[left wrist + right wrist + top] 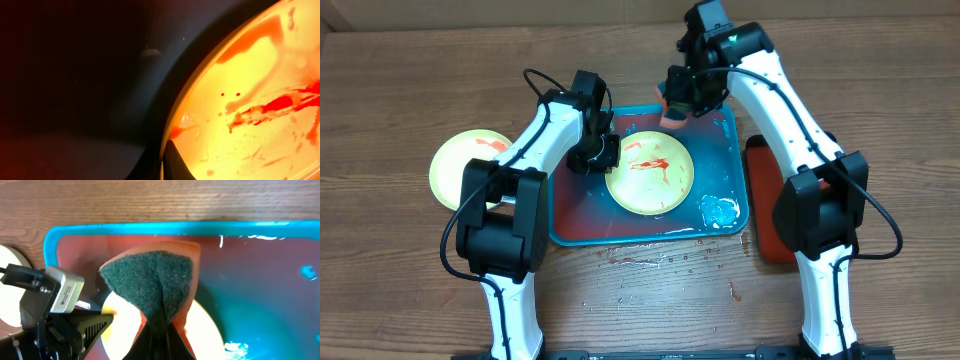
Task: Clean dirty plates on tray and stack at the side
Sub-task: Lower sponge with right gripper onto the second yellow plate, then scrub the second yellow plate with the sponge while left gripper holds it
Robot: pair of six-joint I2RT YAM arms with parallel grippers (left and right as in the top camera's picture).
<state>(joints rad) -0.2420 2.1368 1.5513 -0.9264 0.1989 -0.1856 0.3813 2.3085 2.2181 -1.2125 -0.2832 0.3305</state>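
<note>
A pale yellow-green dirty plate (650, 172) with red sauce smears lies in the teal tray (570, 225). My left gripper (595, 155) is shut on the plate's left rim; the left wrist view shows the rim (172, 125) pinched between the fingertips (167, 162). My right gripper (682, 100) is shut on an orange sponge with a green scouring face (150, 277) and holds it above the tray's far side, just beyond the plate (212, 330). A second yellow-green plate (460, 165) lies on the table left of the tray. The light blue plate is out of view.
A dark red tray (765, 215) lies right of the teal tray, partly under my right arm. White foam (720, 210) sits in the teal tray's near right corner. Wet spots and red drips mark the wood in front of the tray (660, 262).
</note>
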